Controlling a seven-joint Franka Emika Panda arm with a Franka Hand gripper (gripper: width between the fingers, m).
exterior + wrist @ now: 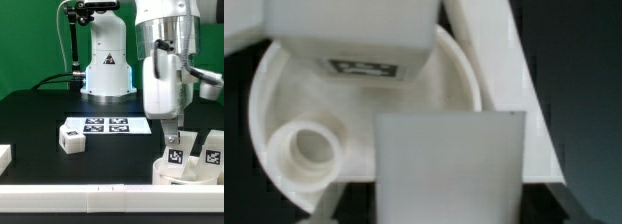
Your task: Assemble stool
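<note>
The round white seat disc (190, 174) lies at the exterior view's right, near the front rail. My gripper (172, 138) is above it, shut on a white stool leg (177, 157) that stands upright in the disc with its tag facing the camera. A second tagged leg (212, 153) stands just right of it. A third leg (72, 138) lies on the table in front of the marker board. In the wrist view the held leg (446, 160) fills the space between the jaws of my gripper (446, 205), over the seat disc (295, 90) and its screw socket (306, 146). Another leg (352, 40) is beyond it.
The marker board (108, 125) lies flat mid-table in front of the robot base (106, 62). A plain white block (4, 155) sits at the exterior view's left edge. A white rail (80, 200) runs along the front.
</note>
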